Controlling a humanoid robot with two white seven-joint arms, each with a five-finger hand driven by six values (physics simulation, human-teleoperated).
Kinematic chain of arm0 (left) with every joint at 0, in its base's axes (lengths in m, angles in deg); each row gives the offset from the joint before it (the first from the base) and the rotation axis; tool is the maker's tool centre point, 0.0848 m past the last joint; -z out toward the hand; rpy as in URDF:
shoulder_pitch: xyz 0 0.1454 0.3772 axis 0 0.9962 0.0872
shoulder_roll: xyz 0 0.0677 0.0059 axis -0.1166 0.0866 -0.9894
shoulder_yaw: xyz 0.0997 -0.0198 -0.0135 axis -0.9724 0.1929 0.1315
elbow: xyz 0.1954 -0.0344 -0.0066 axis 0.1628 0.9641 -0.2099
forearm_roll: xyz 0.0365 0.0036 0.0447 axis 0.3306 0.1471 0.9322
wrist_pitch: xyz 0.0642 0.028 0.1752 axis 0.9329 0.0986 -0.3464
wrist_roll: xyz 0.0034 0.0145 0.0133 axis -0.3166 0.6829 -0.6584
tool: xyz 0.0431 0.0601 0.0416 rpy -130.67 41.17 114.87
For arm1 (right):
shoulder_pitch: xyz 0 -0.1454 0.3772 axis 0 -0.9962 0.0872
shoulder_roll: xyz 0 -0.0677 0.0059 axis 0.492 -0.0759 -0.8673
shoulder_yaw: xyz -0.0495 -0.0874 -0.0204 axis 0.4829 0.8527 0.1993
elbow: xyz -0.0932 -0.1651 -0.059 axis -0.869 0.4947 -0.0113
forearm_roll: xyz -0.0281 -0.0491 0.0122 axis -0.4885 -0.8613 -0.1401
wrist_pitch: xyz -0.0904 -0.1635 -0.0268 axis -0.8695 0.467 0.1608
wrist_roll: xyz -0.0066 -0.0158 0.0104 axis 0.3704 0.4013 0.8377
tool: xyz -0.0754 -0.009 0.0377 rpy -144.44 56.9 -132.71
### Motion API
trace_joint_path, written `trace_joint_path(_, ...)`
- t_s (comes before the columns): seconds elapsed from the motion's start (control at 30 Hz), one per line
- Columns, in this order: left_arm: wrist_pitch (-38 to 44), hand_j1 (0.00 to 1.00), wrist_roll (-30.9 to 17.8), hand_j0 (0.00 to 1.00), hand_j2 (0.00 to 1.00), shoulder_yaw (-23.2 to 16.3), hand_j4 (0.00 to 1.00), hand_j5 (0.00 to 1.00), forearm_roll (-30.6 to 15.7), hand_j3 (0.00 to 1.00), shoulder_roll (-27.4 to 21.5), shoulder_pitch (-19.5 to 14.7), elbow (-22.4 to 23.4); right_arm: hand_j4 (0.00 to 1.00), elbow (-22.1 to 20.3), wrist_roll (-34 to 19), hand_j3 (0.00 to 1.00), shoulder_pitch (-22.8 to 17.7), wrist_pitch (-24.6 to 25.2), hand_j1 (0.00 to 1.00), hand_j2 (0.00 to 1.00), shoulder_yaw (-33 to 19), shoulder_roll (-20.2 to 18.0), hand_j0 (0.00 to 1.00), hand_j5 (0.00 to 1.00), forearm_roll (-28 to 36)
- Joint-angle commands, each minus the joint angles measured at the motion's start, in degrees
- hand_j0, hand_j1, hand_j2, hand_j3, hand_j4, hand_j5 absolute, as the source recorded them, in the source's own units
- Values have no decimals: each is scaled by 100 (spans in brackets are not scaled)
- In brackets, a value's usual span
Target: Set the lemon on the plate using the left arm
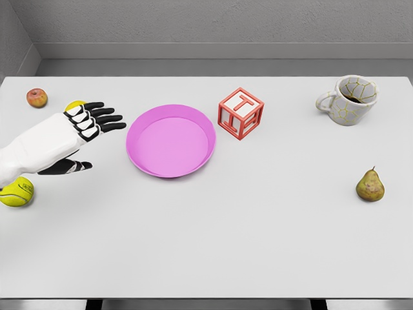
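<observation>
The lemon (73, 104) is a small yellow fruit at the far left of the white table, mostly hidden behind my left hand's knuckles. My left hand (100, 143) comes in from the left edge and hovers over it, black fingers (103, 119) spread toward the plate and thumb held low, grasping nothing. I cannot tell whether the hand touches the lemon. The pink plate (143, 161) lies just right of the fingertips, with nothing on it. My right arm does not show.
A red-brown apple (37, 97) sits at the far left back. A yellow-green tennis ball (17, 192) lies under my forearm. Right of the plate stands a red letter cube (241, 113), with a crackle-pattern mug (349, 99) and a pear (370, 185) farther right.
</observation>
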Motion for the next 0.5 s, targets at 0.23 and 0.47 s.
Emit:
trace_joint_path(0.23,0,100,4,100,100,36,100,100,-12,100,-88,-88,71,100,44,0,100,-53,2,100,100,-1,0,100,100,1)
trace_joint_path(0.47,0,100,4,100,100,326,100,100,23,100,-940,-255,194,100,35,0,100,-53,2,100,100,-1,0,100,100,1)
